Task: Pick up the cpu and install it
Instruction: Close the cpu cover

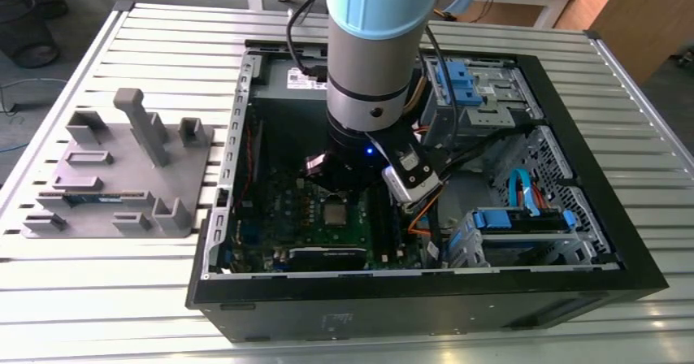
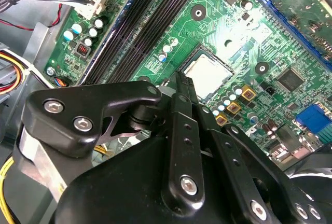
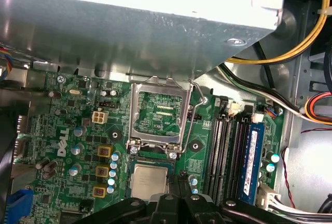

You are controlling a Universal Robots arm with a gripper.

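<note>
The cpu (image 3: 149,180) lies flat and square in its seat on the motherboard (image 3: 67,146), silver top up. In the exterior view it is the small pale square (image 1: 334,212) just below the arm's (image 1: 379,55) wrist. It looks placed but not clamped, since the load plate (image 3: 158,111) just beside it is swung back on its hinge and the thin wire lever (image 3: 190,120) is raised alongside (presumably to leave the seat open from above).

The gripper (image 2: 180,79) hangs close over the chip's edge. Its fingers are drawn together and nothing shows between them, so I judge that it carries nothing. Whether the tips touch the chip or stop just short of it I cannot tell.

Near the chip run the dark memory slots, one holding a memory stick (image 3: 252,151) with a blue label. All of this sits inside the open computer case (image 1: 607,242) on a slatted table (image 1: 109,299), with a grey fixture tray (image 1: 119,177) well apart on the exterior view's left.

In the first wrist view the gripper's black links cover the chip's near edge, and a grey metal panel (image 3: 129,32) hides the board beyond the load plate.
</note>
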